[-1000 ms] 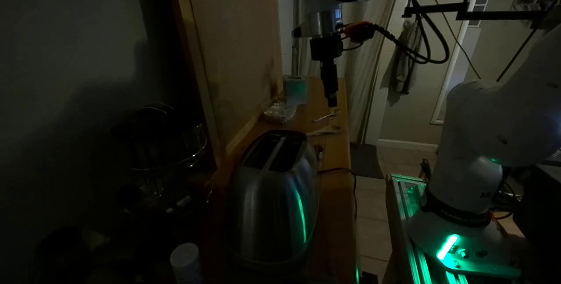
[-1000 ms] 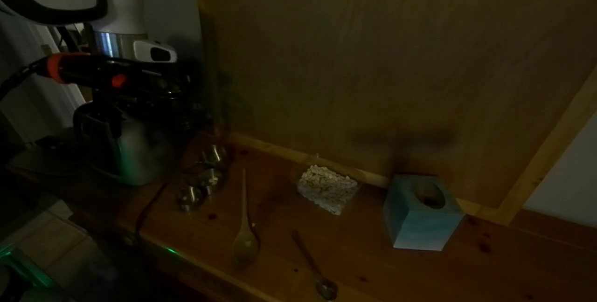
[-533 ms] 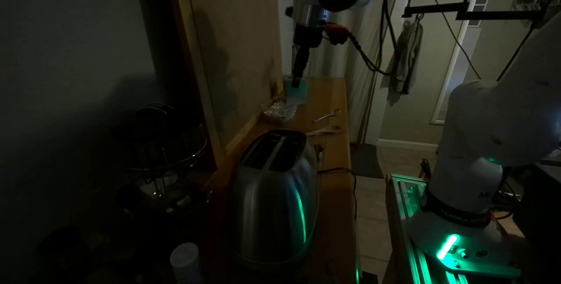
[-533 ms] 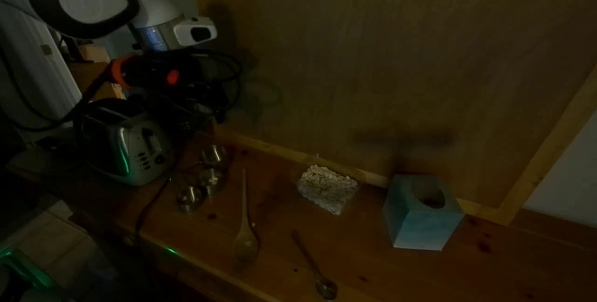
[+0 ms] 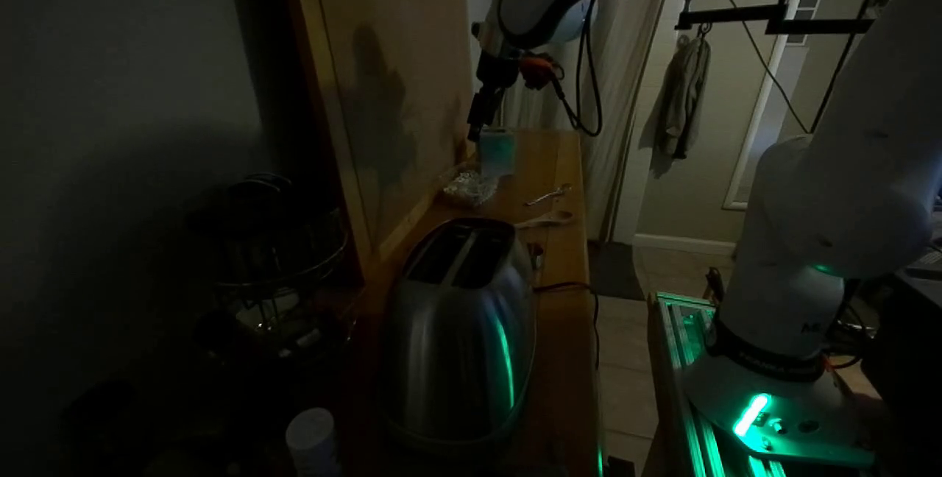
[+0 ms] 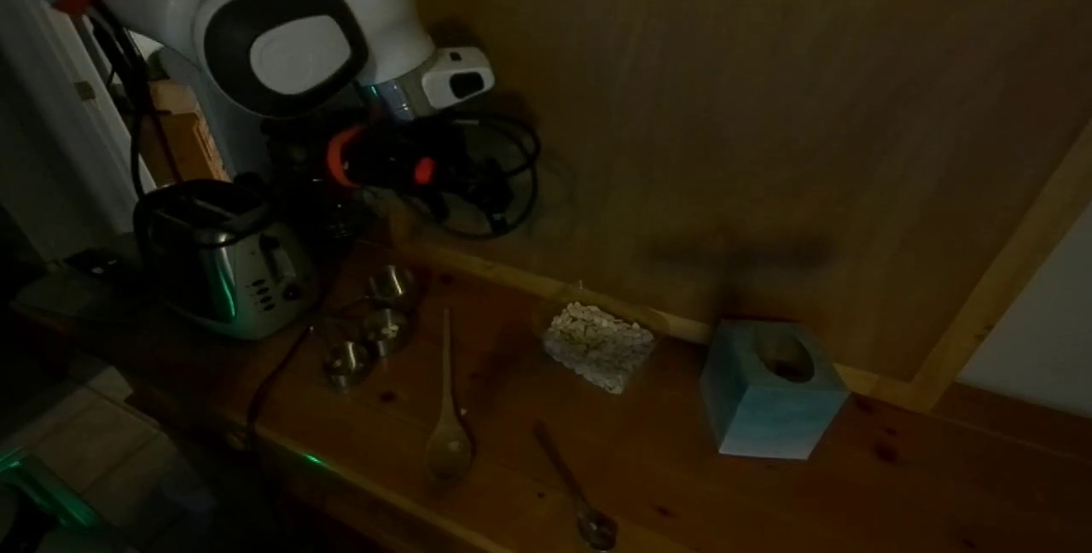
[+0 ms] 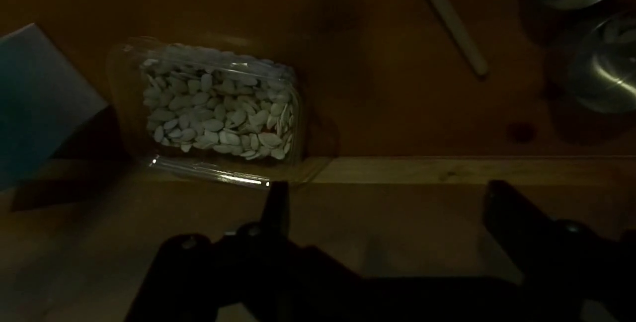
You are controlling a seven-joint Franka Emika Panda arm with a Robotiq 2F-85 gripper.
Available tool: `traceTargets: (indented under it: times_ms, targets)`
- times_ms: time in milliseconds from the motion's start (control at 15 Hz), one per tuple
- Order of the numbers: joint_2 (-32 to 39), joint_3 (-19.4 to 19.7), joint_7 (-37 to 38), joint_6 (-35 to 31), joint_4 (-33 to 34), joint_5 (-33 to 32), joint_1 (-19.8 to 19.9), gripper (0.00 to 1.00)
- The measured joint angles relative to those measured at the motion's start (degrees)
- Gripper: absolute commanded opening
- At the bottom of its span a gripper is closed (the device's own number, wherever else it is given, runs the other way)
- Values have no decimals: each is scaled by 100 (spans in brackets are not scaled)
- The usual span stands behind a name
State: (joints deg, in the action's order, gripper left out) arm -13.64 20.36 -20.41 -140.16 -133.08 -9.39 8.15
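Steel toaster (image 6: 230, 271) stood at left on worktop (image 6: 717, 502) | three metal cups (image 6: 384, 348) sat grouped beside toaster | wooden spoon (image 6: 449, 427) lay next | jaws hung above, released and spread wide, near wooden panel (image 6: 725, 109) | clear tub of seeds (image 6: 595, 363) rested on worktop alongside panel, lower than jaws | blue tissue box (image 6: 772, 404) stood at far right, near tub

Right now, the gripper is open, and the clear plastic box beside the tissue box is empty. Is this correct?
The clear plastic box beside the tissue box is not empty: the wrist view shows pale seeds in it. The gripper is indeed open.
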Motion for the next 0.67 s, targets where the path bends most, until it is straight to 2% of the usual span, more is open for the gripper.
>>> traceTargets:
  times_ms: [333, 667]
  targets:
    - [295, 9, 18, 0, 104, 76, 204, 100]
    - [1206, 87, -199, 0, 648, 828, 401, 100]
